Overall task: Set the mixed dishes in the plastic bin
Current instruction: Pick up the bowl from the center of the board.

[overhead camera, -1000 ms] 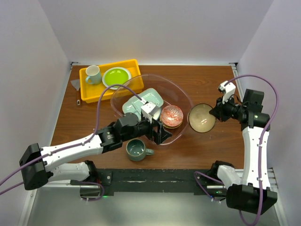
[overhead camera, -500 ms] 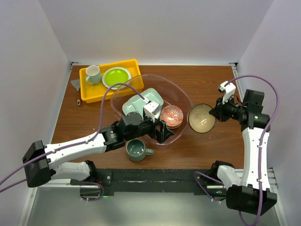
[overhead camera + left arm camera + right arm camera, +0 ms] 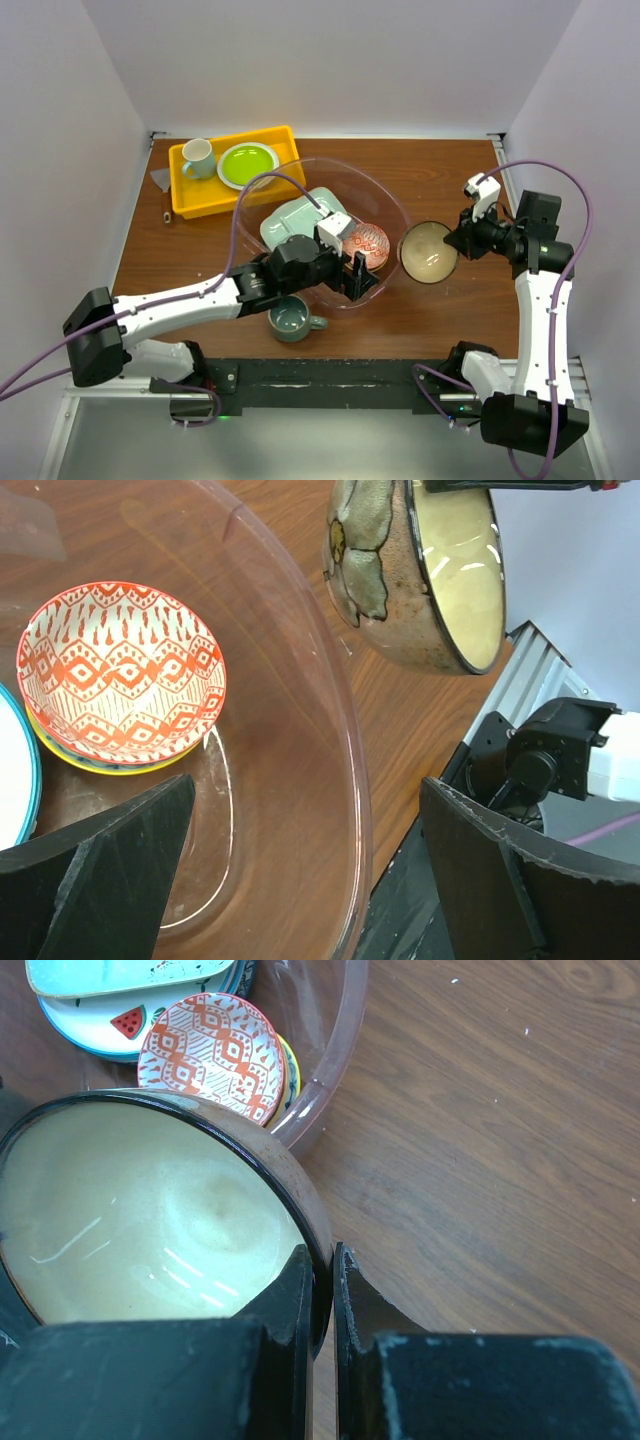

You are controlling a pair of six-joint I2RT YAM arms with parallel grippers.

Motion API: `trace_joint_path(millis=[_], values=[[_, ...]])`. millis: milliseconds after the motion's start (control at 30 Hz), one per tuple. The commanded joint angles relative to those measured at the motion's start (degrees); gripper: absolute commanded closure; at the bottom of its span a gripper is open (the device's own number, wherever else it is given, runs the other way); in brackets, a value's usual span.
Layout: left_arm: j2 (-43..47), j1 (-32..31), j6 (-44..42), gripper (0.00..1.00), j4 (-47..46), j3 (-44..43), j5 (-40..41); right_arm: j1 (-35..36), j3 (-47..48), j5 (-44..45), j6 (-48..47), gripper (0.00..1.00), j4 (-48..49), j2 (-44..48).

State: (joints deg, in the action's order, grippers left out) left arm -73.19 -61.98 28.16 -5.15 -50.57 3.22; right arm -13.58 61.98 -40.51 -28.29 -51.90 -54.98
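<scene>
Your right claw (image 3: pixel 322 1260) is clenched on the rim of the brown bowl (image 3: pixel 150 1220), which hangs tilted on edge over the bench (image 3: pixel 480 1110), just outside the right wall of the plastic bin (image 3: pixel 345 1020). That pinch takes only a thin strip of glazed rim, so a quick swing or a knock could, I judge, let the bowl twist or slide out. Carry it too low and its underside may catch the bin's rolled rim and shove the bin. Your left claw (image 3: pixel 300 870) is released, its jaws spread wide, hovering over the bin's near-right part beside the red-patterned bowl (image 3: pixel 120 670), right where the brown bowl seems headed, so the arms could collide. Let go from too high and it may land hard on that bowl. The grey-green mug (image 3: pixel 291 318) stands on the bench close under the left arm, easy to clip.
</scene>
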Motion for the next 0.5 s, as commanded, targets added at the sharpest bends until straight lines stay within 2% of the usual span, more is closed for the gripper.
trace_joint_path(millis=[0, 467], values=[[-1.16, -0.43, 1.28, 0.00, -3.20, -3.40, 2.14, -0.21, 0.87, -5.45, 0.78, 1.00, 2.86, 1.98], [-7.23, -2.18, 4.18, 0.00, -3.55, -8.94, 5.83, -0.13, 0.60, -5.72, 0.87, 1.00, 2.95, 2.07]])
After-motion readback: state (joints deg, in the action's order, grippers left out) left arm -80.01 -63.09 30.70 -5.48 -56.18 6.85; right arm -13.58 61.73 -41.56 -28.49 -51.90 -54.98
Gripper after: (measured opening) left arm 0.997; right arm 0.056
